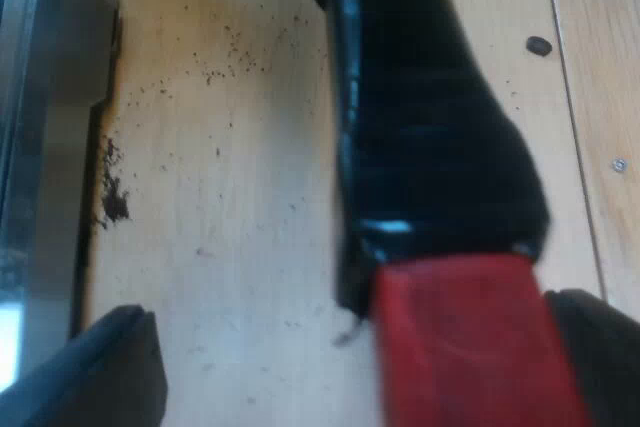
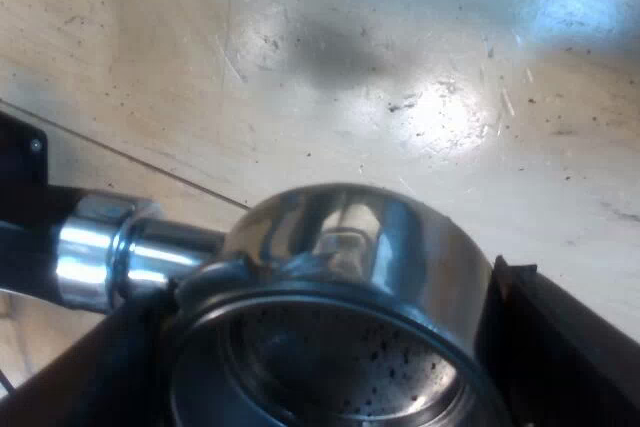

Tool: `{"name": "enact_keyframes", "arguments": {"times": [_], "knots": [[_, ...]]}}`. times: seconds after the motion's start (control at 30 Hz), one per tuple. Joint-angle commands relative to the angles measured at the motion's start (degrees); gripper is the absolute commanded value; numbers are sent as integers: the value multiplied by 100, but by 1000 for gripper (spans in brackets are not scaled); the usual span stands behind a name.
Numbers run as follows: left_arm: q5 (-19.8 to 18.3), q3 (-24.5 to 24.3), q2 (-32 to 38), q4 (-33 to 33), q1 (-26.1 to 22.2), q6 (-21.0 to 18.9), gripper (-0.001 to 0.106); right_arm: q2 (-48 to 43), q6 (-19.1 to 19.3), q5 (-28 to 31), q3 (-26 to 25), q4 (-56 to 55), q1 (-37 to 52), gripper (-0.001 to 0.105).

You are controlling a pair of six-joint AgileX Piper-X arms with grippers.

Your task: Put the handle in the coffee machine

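The holder's dark handle (image 1: 430, 127) runs close under the left wrist camera, over the wooden table, and its red end (image 1: 470, 347) lies between my left gripper's (image 1: 350, 372) fingers. One finger (image 1: 100, 372) stands well off the handle with bare wood between them. The other finger (image 1: 600, 347) is right at the red end. This gripper is open. In the right wrist view the holder's metal basket (image 2: 340, 277) sits between my right gripper's (image 2: 325, 367) fingers, which press on both its sides. Coffee specks dot the inside of the basket.
The espresso machine's metal body (image 1: 40, 147) stands at the edge of the table near the left gripper. Spilled coffee grounds (image 1: 115, 197) lie on the wooden table (image 1: 250, 147) beside it. A screw (image 1: 619, 164) and a dark spot (image 1: 539, 45) mark the wood.
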State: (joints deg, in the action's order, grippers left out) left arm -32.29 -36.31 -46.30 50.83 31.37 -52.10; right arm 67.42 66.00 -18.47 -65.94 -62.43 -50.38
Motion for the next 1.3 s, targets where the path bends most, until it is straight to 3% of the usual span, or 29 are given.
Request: {"name": "enact_keyframes", "arguments": {"times": [0.03,0.2,0.5,0.63,0.7,0.77,0.83,1.0,1.1,1.17,1.23,1.27,1.3], "knots": [[24,-16,11,-247,25,-54,77,-53,18,-218,-83,48,21,0],[24,-16,11,-146,25,-54,77,-53,-24,-218,-83,48,21,0],[-19,-16,11,-183,25,-54,57,-53,-39,-218,-83,48,21,0],[-213,-16,11,-184,25,-54,40,-53,-40,-218,-83,48,21,0],[-213,-16,11,-184,25,-54,27,-53,-40,-218,-83,48,21,0],[-213,-16,11,-184,25,-54,6,-53,-40,-106,-83,48,21,0],[-229,-16,11,-184,25,-39,0,-53,-40,70,-83,48,21,0],[-231,-16,11,-147,25,-39,0,-53,-40,200,-83,48,21,2],[-231,-16,11,-149,25,-39,0,-53,-25,200,-83,48,21,24],[-290,-16,11,-149,25,-39,0,-53,-25,332,-83,48,21,54],[-425,-16,11,-149,25,-52,0,-53,-12,470,-83,80,21,77],[-476,-16,11,-149,25,-76,0,-53,66,509,-83,114,21,87],[-487,-16,11,-149,25,-79,0,-53,100,517,-83,136,21,89]]}}
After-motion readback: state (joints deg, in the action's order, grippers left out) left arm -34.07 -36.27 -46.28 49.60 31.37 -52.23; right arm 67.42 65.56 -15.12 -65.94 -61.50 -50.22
